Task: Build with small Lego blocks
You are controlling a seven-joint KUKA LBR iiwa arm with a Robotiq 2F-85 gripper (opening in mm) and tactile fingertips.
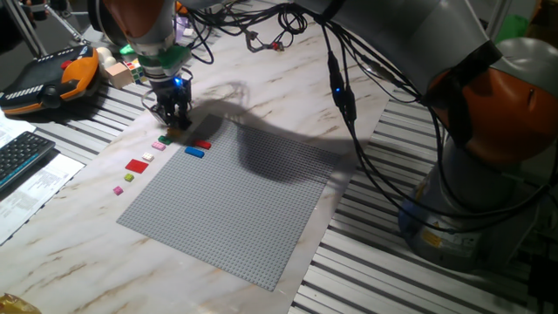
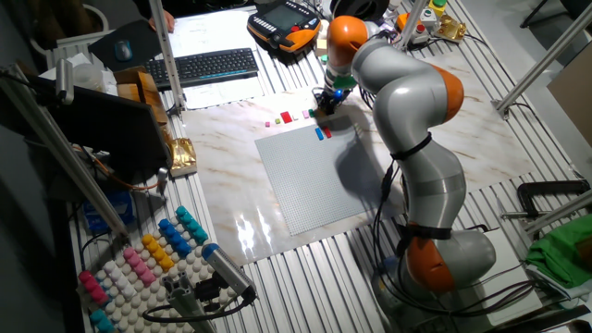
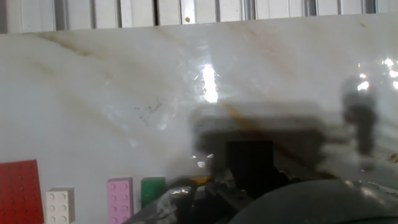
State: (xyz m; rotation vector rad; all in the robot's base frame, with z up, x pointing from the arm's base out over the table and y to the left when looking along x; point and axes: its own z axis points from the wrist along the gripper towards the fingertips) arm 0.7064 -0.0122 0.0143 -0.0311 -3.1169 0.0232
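My gripper points straight down at the marble table just off the far left corner of the grey baseplate; its fingers are dark and blurred, so their state is unclear. Small Lego blocks lie in a row beside it: green, pink, white and a larger red plate. A yellow sliver shows under the blurred fingers. On the baseplate's corner sit a red block and a blue block. Further left lie a yellow-green piece and a pink one.
An orange and black teach pendant and a multicoloured cube sit behind the gripper. A keyboard and papers lie at the left edge. Cables hang over the baseplate's right side. The arm's base stands right.
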